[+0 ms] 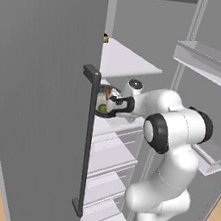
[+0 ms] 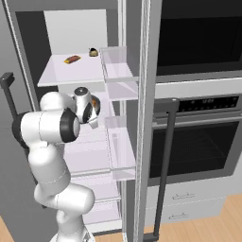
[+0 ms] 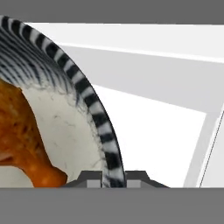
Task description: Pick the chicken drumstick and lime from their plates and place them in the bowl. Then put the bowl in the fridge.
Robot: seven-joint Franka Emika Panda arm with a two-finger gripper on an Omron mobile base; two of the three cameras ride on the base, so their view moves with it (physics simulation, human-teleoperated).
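Observation:
My gripper (image 3: 113,178) is shut on the striped dark rim of the bowl (image 3: 89,94), one finger on each side of it. The chicken drumstick (image 3: 19,131) lies orange-brown on the bowl's pale speckled inside. From the left base view, the bowl (image 1: 106,95) hangs at my gripper (image 1: 114,104) inside the open fridge (image 1: 39,96), just above a middle shelf, with the lime (image 1: 102,109) showing yellow-green in it. In the right base view the hand covers most of the bowl (image 2: 96,105). The plates are out of view.
The fridge door with its long dark handle (image 1: 86,139) stands close on the left of the bowl. White shelves (image 1: 110,155) stack below, and the top shelf (image 2: 71,71) carries two small items (image 2: 72,59). Door bins (image 2: 120,151) are on the right, with the black wall oven (image 2: 198,142) beyond.

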